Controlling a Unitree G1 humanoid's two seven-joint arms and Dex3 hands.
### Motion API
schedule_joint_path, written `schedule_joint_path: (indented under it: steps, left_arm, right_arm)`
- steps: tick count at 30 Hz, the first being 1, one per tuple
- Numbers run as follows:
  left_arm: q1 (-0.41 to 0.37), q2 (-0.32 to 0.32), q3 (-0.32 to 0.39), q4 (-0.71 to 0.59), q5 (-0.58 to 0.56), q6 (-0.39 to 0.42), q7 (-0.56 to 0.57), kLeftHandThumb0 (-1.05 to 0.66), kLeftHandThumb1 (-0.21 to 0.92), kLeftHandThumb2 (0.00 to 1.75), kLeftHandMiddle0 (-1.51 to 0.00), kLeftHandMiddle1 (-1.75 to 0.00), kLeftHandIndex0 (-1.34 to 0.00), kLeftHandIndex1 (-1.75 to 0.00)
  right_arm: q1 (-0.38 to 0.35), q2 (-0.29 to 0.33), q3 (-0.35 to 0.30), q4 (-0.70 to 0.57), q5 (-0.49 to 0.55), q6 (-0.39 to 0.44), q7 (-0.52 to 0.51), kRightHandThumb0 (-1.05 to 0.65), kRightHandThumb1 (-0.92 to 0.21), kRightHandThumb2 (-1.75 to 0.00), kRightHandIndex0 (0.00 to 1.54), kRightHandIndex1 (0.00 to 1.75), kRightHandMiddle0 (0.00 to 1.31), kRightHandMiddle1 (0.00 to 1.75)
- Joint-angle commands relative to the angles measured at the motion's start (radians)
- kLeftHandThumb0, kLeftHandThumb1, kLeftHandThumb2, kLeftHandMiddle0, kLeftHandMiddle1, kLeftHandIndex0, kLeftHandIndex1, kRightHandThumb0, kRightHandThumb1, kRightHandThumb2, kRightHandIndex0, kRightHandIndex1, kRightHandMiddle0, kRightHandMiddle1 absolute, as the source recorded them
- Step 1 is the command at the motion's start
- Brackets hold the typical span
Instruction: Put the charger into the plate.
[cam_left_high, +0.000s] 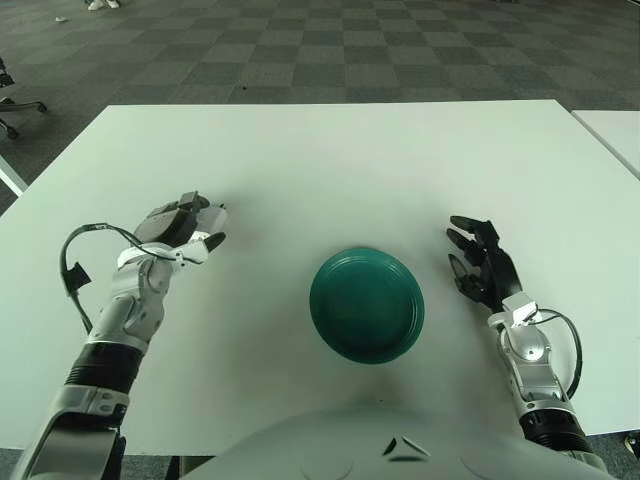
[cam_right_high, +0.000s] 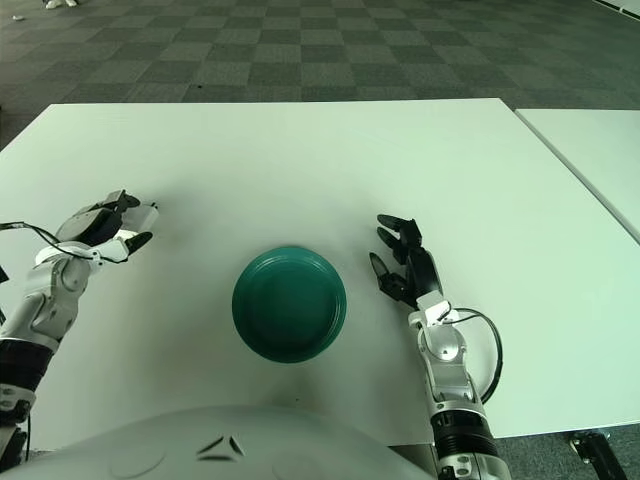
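Note:
The white charger lies on the white table, left of centre. My left hand reaches it from the left, its upper fingers above the charger and its thumb below. The fingers are spread around the charger and I cannot tell whether they touch it. The dark green plate sits empty near the table's front middle, well right of the charger. My right hand shows to the right of the plate, black fingers spread, holding nothing.
A second white table stands at the far right with a gap between. Grey checkered carpet lies beyond the far edge. A black cable loops off my left forearm.

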Motion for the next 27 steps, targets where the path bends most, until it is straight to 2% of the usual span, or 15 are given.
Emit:
schedule_joint_path:
  steps: [1,20,27]
  left_arm:
    - [-0.031,0.021,-0.019,0.045,-0.005,-0.011,0.028,-1.05,0.92,0.68,-0.31,-0.05,0.00,-1.10]
    - [-0.082,0.014,-0.034,0.150,-0.022,-0.042,0.126,-1.05,0.92,0.68,-0.26,-0.02,-0.04,-1.12]
    - [-0.094,0.018,-0.034,0.176,-0.031,-0.080,0.182,-1.05,0.92,0.69,-0.26,-0.02,-0.04,-1.12]
  right_arm:
    - [0.081,0.028,0.010,0.164,-0.002,-0.001,0.008,-0.53,-0.91,-0.52,0.45,0.16,0.00,0.93]
    - [0.064,0.026,0.000,0.202,0.001,-0.018,0.008,-0.55,-0.92,-0.51,0.47,0.19,0.00,0.95]
    - [0.062,0.027,-0.002,0.211,0.006,-0.022,0.007,-0.54,-0.92,-0.51,0.47,0.20,0.00,0.95]
